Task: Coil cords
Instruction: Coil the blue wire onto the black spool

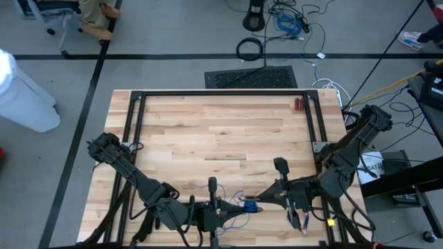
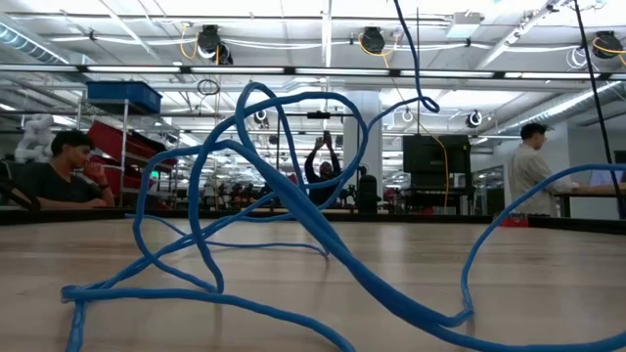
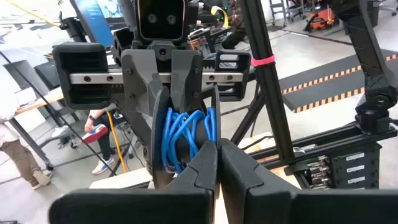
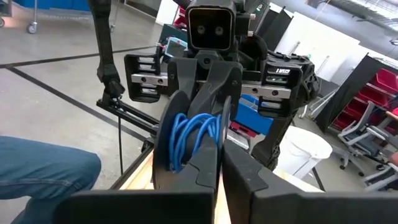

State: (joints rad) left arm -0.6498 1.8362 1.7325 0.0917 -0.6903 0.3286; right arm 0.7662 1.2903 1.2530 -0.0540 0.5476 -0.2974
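Note:
A thin blue cord [image 1: 248,205] is gathered into a small bunch of loops [image 3: 186,134] held above the table's near edge between my two grippers, which face each other tip to tip. My left gripper [image 1: 234,207] comes from the table's left and my right gripper [image 1: 260,200] from the right; both are shut at the bunch. The rest of the cord hangs down, and its slack loops [image 2: 293,205] sprawl on the wooden top. One strand [image 2: 406,49] rises out of the low view. My left gripper is shut on the bunch of several blue strands [image 3: 198,144], at its fingertips, coming level from the table's left. Its own fingers [image 3: 202,165] hide the exact spot. The bunch is lifted clear. My right gripper is shut on the same bunch of loops [image 4: 198,140] from the opposite side, level, from the table's right. Its own fingers [image 4: 208,165] cover the place of contact. The bunch hangs between both grippers, with slack cord trailing down to the table.
A black metal frame [image 1: 138,97] borders the wooden top, with a small red object [image 1: 299,104] at its far right corner. A thick black cable ring [image 1: 250,48] lies on the floor beyond. People sit and stand in the room behind.

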